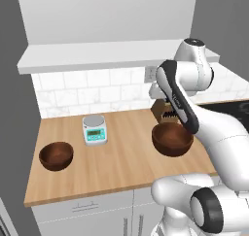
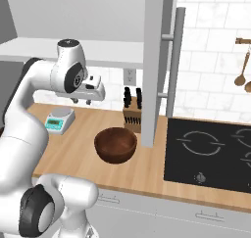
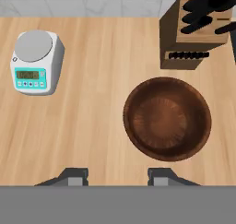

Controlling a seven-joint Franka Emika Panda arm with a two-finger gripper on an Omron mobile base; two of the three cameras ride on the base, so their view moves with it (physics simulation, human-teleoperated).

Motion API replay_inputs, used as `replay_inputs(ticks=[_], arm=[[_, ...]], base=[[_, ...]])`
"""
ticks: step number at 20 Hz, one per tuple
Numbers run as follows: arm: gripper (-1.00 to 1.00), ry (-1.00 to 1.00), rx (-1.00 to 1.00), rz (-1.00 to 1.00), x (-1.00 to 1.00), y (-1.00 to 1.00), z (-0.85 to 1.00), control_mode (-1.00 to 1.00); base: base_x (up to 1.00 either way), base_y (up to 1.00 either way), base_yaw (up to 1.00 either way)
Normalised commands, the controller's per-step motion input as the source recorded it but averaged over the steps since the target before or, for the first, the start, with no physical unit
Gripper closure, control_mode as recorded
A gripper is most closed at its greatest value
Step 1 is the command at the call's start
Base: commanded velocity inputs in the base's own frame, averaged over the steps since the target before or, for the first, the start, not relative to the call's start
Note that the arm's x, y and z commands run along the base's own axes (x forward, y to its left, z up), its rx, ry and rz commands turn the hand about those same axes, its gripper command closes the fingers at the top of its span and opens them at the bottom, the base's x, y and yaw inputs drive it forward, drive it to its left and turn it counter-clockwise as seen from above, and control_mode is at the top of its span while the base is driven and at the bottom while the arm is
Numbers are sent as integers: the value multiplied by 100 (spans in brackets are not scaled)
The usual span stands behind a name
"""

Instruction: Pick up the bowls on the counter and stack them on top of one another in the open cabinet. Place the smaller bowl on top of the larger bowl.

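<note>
The larger bowl (image 1: 171, 139) (image 2: 115, 144) (image 3: 167, 119) stands upright on the counter (image 1: 116, 169) in front of a knife block. The smaller bowl (image 1: 56, 155) sits near the counter's left end. My gripper (image 2: 82, 102) (image 3: 117, 177) hangs open and empty well above the counter, pointing down between the scale and the larger bowl. In the hand view the larger bowl lies a little to the right of the fingertips (image 3: 73, 176). The open cabinet's shelf board (image 1: 116, 55) (image 2: 112, 53) runs along the wall above the counter.
A white kitchen scale (image 1: 94, 129) (image 3: 34, 61) stands between the two bowls. The knife block (image 1: 163, 111) (image 2: 132, 112) (image 3: 196, 32) is against the tiled wall. A tall panel with a bar handle (image 2: 174, 60) hangs right of the bowl, beside a black hob (image 2: 211, 154).
</note>
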Motion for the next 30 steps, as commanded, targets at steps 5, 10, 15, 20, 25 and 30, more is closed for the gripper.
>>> replay_inputs(ticks=[5,10,15,20,25,30], arm=[[-100,-1,-4,2,-16,54,-4,-100],[-100,0,-1,1,-36,100,-1,-100],[-100,0,0,3,-54,100,-12,-100],[-100,0,0,1,-22,100,-36,-100],[-100,4,-3,0,-2,100,-48,-100],[-100,10,0,0,18,99,-57,-100]], base=[[0,0,0],[0,0,0],[0,0,0],[0,0,0],[0,0,0],[0,0,0]])
